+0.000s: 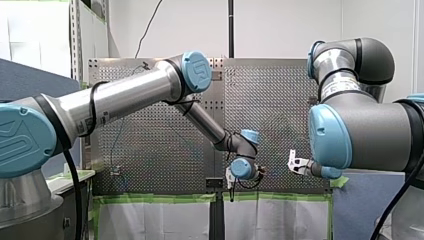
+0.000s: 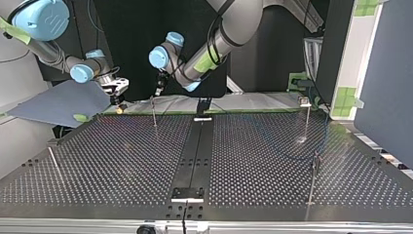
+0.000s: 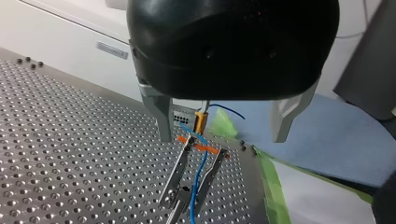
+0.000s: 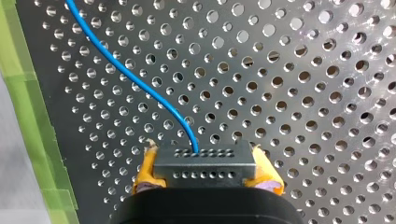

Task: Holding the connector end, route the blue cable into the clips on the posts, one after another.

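One cable (image 4: 140, 85), held by its connector (image 4: 205, 164).
Your right gripper (image 4: 206, 175) pinches it, cable running ahead; your left gripper (image 3: 223, 136) spread above the clip (image 3: 194, 175).

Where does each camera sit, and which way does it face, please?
Front view: behind and above, looking over the table; my left arm enters at left, my right arm at right.
Top view: across the table, facing both arms; sides crossed.
Left wrist view: along the open left pincer, down at a clip.
Right wrist view: along the right pincer, shut on the connector.
Shared: both wrist views show the blue cable.
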Robot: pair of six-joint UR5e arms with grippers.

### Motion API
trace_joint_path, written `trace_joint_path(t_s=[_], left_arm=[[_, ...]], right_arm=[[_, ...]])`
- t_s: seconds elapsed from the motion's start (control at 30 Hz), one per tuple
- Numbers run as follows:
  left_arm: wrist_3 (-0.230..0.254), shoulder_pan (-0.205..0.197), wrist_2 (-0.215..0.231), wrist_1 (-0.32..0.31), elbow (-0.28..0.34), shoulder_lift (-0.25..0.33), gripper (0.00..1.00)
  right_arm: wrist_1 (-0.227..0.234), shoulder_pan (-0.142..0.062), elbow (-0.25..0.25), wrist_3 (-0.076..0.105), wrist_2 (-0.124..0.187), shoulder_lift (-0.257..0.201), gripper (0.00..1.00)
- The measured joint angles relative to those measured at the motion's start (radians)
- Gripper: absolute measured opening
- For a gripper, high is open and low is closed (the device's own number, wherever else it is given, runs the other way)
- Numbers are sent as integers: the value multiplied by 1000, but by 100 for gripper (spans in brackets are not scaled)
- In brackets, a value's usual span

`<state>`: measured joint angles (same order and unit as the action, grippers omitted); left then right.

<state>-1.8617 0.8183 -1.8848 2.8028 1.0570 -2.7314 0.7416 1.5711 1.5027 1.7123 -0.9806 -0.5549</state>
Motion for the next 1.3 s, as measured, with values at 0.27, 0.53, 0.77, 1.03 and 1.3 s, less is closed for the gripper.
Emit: trace_joint_path(t_s=[0.27, 0.53, 0.77, 1.03, 1.3], left_arm=[[16, 49, -54, -42, 53, 54, 100], [17, 58, -133, -109, 132, 133, 100], [11, 48, -175, -62, 201, 202, 100], [13, 44, -179, 10, 275, 276, 100], [13, 39, -187, 64, 350, 351, 100]], right_arm=[[1, 0, -2, -2, 1, 0, 0], [1, 2, -5, -18, -1, 0, 0], [-2, 2, -6, -21, -1, -1, 0], [-4, 3, -6, -23, -3, -1, 0], [-4, 3, -6, -23, -5, -1, 0]])
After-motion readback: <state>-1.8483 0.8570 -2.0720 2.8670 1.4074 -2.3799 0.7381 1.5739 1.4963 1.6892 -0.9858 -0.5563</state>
